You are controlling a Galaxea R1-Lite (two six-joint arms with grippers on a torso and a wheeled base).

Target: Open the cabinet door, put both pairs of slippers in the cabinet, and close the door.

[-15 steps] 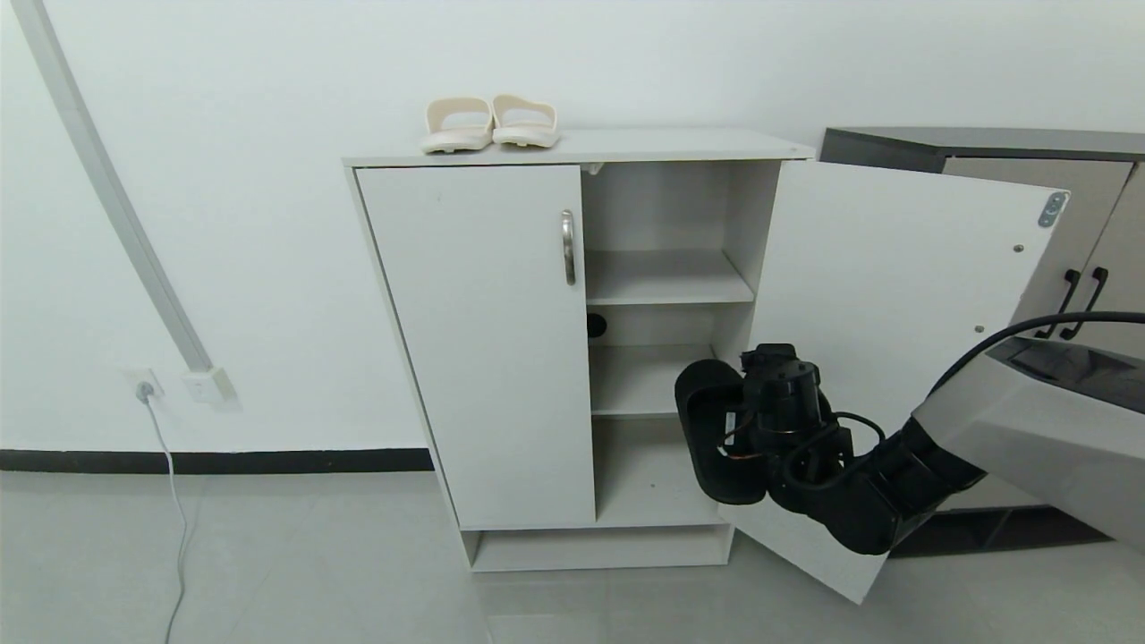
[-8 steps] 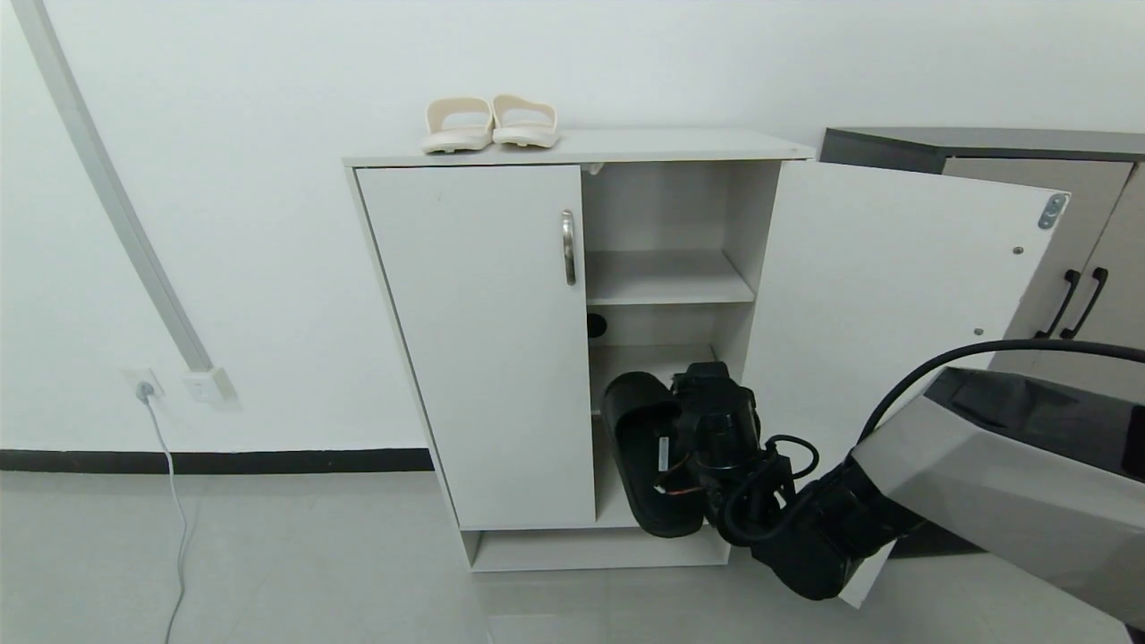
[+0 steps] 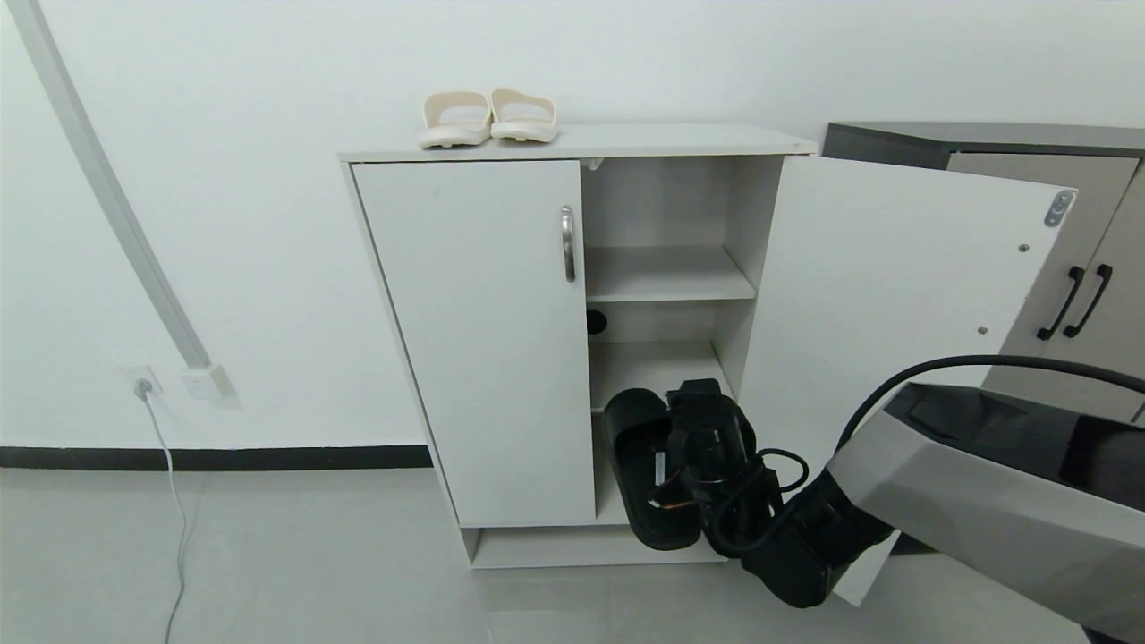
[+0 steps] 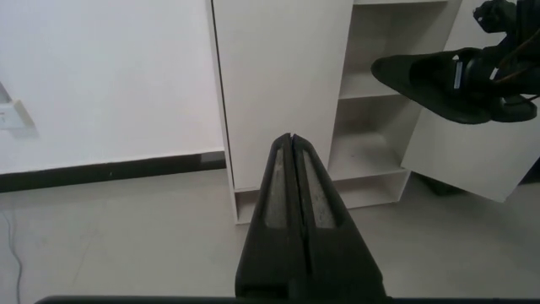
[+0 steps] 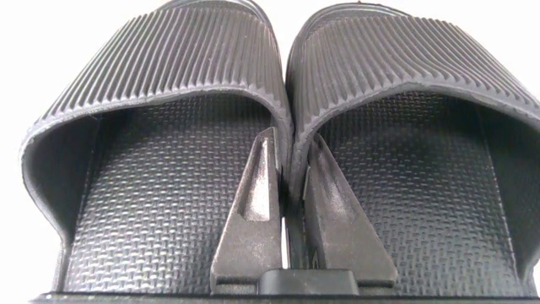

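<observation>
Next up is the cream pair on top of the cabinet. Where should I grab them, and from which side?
Likely pinch the two adjoining inner strap edges of the cream slippers together, coming from the front: they lie side by side on the cabinet top, strap openings facing the robot.
</observation>
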